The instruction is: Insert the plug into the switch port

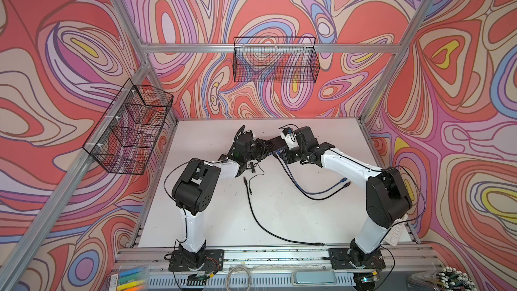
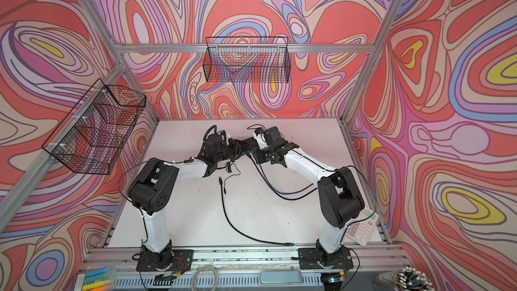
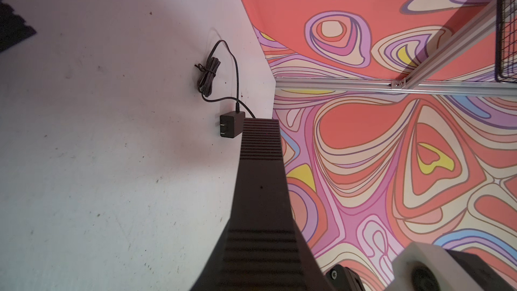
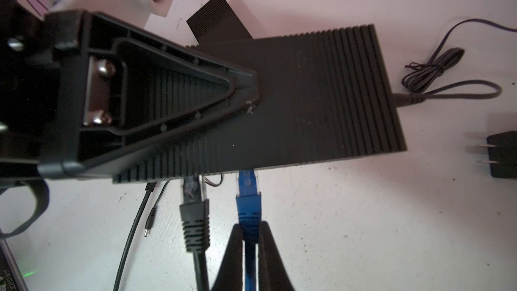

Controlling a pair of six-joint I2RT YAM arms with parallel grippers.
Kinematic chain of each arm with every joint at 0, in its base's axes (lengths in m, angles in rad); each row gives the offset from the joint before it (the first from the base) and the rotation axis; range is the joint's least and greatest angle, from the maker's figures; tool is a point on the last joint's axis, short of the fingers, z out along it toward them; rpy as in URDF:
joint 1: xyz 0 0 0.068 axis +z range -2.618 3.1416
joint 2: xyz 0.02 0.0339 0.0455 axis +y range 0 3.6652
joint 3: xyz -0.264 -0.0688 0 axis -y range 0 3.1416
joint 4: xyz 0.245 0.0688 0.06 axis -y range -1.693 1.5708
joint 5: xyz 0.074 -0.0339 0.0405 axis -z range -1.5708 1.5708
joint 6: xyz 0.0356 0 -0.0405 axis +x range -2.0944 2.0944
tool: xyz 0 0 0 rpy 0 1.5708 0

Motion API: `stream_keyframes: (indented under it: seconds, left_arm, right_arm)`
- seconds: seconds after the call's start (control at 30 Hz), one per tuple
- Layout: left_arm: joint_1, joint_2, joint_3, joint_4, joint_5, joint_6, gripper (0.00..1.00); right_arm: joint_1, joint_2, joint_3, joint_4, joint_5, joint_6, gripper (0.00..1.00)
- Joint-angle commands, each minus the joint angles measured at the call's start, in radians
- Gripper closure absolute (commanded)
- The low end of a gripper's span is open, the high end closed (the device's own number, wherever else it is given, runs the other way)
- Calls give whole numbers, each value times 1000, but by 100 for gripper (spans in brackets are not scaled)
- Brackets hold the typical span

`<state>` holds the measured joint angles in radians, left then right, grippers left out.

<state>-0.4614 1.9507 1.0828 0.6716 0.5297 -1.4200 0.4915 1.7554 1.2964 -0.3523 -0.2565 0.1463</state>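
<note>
The switch [image 4: 321,93] is a black ribbed box held up over the back of the table, seen in a top view between both arms [image 1: 272,140]. The plug [image 4: 248,205] is blue with a clear tip that reaches under the switch's front edge; the port itself is hidden. My right gripper [image 4: 251,226] is shut on the plug's blue boot. One finger [image 4: 240,90] of my left gripper [image 1: 261,146] lies across the switch's top, clamping it; the other finger is hidden. In the left wrist view a dark ribbed shape [image 3: 260,163] fills the middle, switch and fingers merged.
A black plug [image 4: 195,219] sits in the switch beside the blue one. A power adapter [image 4: 500,155] and its bundled cord [image 4: 433,71] lie off the switch's end. A loose black cable [image 1: 260,219] and a blue cable loop [image 1: 321,191] cross the table. A calculator [image 2: 361,228] rests front right.
</note>
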Motion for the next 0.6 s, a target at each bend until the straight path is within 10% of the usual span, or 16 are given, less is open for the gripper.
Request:
stream_keyframes:
  seconds: [0.0,0.57]
  left_arm:
    - [-223,-6,39,66,541,-75,95]
    - [-250,-11,48,-21,596,10,95]
  right_arm:
    - [13,36,32,499,49,6,100]
    - [10,61,49,499,60,-4,100]
